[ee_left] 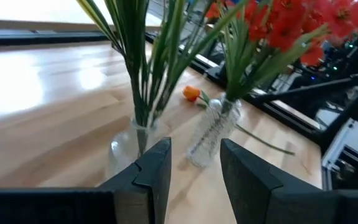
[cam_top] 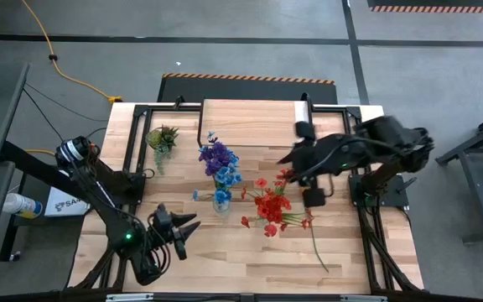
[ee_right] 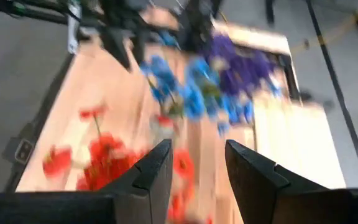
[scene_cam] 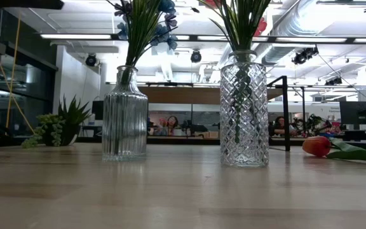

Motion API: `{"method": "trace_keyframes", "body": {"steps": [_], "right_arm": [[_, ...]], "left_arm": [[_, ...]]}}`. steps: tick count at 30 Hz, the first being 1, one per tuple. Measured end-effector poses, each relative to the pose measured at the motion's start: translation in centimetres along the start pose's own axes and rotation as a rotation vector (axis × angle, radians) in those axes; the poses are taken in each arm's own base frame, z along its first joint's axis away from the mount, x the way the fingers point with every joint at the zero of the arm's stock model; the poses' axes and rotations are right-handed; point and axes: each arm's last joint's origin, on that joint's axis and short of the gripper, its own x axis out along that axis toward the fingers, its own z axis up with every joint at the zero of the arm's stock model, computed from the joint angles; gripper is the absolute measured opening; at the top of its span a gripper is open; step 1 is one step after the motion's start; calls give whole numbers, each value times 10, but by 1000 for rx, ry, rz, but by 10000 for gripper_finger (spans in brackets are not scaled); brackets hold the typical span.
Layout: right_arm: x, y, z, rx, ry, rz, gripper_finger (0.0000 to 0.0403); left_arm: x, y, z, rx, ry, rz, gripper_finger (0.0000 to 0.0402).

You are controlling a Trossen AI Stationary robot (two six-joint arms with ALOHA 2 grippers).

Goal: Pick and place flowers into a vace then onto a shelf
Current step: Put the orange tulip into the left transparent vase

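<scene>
High view: red flowers (cam_top: 271, 204) and purple-blue flowers (cam_top: 219, 161) stand upright in two vases; one orange bloom (cam_top: 307, 223) lies on the tabletop (cam_top: 250, 252) (stem toward the near edge). Both the left pincer (cam_top: 193, 229) and right pincer (cam_top: 285, 166) are spread, empty.

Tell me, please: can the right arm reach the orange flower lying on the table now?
Probably yes. The orange flower lies alone on the table, apart from the vase of red flowers. The right gripper, open and empty, hangs above and behind that vase, so it must pass around the blooms.
</scene>
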Motion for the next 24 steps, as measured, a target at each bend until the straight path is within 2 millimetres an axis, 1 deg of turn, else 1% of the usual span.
{"method": "trace_keyframes", "body": {"steps": [4, 6, 10, 12, 16, 19, 22, 24], "right_arm": [[-30, -10, -21, 122, 99, -40, 140], [-45, -14, -27, 206, 76, -25, 140], [-77, -18, -40, 323, 37, 83, 140], [-94, -19, -46, 355, 6, 127, 140], [-119, -20, -57, 427, -35, 197, 140], [-132, -17, -63, 476, -42, 259, 139], [-135, -10, -64, 503, -18, 329, 139], [-134, -2, -63, 530, 20, 380, 139]], "left_arm": [[-5, -1, -1, -32, 11, -19, 170], [-5, -3, -2, -49, 20, -23, 170], [-4, -3, -2, -57, 39, -23, 170], [-4, -3, -2, -65, 49, -23, 170], [-4, -3, -3, -81, 70, -24, 170], [-4, -4, -3, -97, 85, -29, 170], [-5, -6, -3, -116, 107, -36, 170], [-5, -7, -3, -133, 112, -41, 170]]}}
